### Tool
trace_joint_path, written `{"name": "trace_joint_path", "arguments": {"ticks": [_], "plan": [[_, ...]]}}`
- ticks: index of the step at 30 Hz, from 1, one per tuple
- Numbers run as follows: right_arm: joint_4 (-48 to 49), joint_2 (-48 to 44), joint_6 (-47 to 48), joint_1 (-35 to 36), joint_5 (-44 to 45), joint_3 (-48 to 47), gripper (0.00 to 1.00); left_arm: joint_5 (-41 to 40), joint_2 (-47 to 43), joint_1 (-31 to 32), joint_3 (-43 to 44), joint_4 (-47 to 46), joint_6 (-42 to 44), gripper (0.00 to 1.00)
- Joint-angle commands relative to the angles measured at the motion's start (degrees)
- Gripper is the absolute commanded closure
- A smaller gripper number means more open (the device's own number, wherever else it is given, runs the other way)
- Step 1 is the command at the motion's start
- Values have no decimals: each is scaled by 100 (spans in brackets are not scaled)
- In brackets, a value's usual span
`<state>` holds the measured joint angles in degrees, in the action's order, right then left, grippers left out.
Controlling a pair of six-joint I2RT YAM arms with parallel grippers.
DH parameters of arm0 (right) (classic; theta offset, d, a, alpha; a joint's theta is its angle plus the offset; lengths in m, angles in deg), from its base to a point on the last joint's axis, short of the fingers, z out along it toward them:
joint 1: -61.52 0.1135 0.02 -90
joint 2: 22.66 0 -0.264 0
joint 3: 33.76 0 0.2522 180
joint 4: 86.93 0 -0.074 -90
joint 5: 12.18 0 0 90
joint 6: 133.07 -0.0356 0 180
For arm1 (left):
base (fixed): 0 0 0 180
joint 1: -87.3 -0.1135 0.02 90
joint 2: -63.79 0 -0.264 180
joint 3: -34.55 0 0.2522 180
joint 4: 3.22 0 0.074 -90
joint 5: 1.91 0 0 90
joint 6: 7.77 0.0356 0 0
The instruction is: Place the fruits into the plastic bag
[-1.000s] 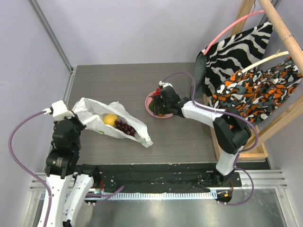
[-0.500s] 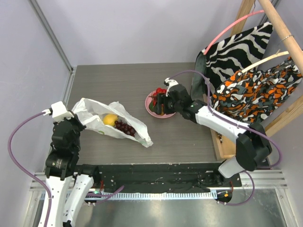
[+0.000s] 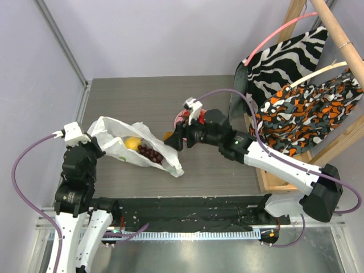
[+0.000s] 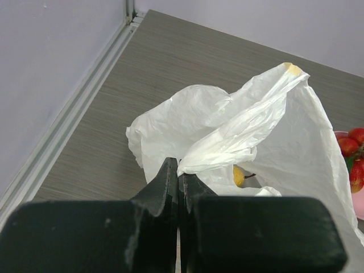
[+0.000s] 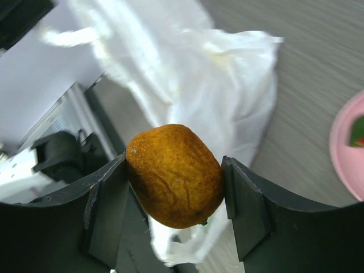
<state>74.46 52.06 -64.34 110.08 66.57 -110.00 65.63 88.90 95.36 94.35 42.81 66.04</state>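
The white plastic bag (image 3: 136, 145) lies open on the table's left, with a yellow lemon (image 3: 132, 143) and a dark purple grape bunch (image 3: 150, 153) inside. My left gripper (image 3: 94, 147) is shut on the bag's edge (image 4: 227, 151) and holds it up. My right gripper (image 3: 172, 138) is shut on a small orange fruit (image 5: 174, 175), held above the bag's right end (image 5: 193, 85). The orange fruit also shows in the top view (image 3: 168, 136). Red fruits (image 4: 350, 145) lie on the pink plate (image 3: 178, 121).
A wooden rack (image 3: 296, 165) at the right carries a zebra-striped cloth (image 3: 284, 54) and an orange patterned cloth (image 3: 310, 111). Grey walls close the back and left. The black base rail (image 3: 182, 207) runs along the near edge.
My right gripper has lifted the orange fruit off the pink plate and carried it left toward the bag. The left gripper has kept its hold on the bag.
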Motion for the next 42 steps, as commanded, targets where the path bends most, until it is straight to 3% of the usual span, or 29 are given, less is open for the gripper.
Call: {"name": "trace_joint_path", "arguments": {"ticks": [1, 12, 19, 25, 31, 36, 42], "plan": [[686, 147, 343, 679, -552, -554, 43, 242, 21, -41, -25, -318, 45, 100], [520, 1905, 186, 1042, -1187, -1503, 43, 374, 3, -41, -43, -336, 45, 100], [-728, 2846, 423, 929, 86, -2689, 44, 391, -14, -41, -43, -344, 54, 100], [-816, 3241, 229, 445, 710, -3094, 45, 444, -23, -32, -43, -344, 37, 100], [-1115, 3865, 353, 427, 1054, -3849, 46, 646, -5, -32, -51, -379, 45, 100], [-1098, 4103, 335, 619, 1098, -4070, 46, 673, 3, -32, -51, -388, 54, 100], [-1124, 4086, 440, 1050, 1792, -4246, 46, 708, 3, -32, -60, -397, 45, 100]]}}
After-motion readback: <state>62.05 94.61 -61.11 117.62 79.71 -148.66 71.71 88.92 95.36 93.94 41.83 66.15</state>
